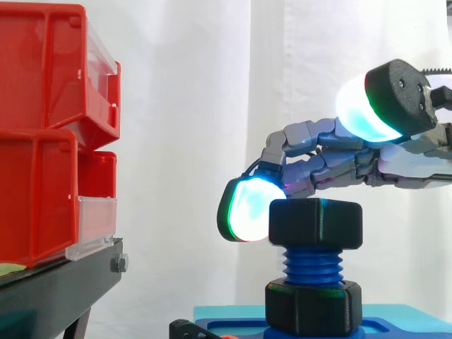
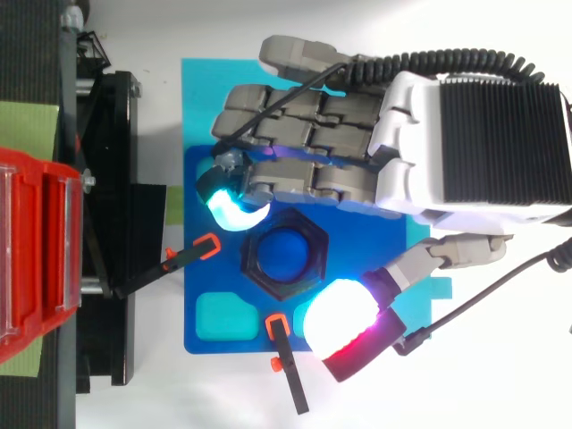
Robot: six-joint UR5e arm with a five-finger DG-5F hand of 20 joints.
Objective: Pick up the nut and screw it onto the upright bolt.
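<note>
Hand [image 2: 357, 143]: spread apart above the nut [image 1: 316, 222], holding nothing.
Fingertip [image 1: 247, 208]: one glowing pad touches the nut's side farthest from the arm.
Thumb [image 1: 360, 106]: lifted up, off the nut.
Nut: black, sitting on top of the blue bolt [image 1: 313, 263].
Bolt: stands straight up on a blue plate [image 2: 201, 313].
Bins [image 1: 42, 127]: red, well apart from the hand.

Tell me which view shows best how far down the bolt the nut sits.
The side view: the nut sits atop the bolt, with blue threads bare below it. In the top view it is a hexagon around the bolt end, height unreadable.
</note>
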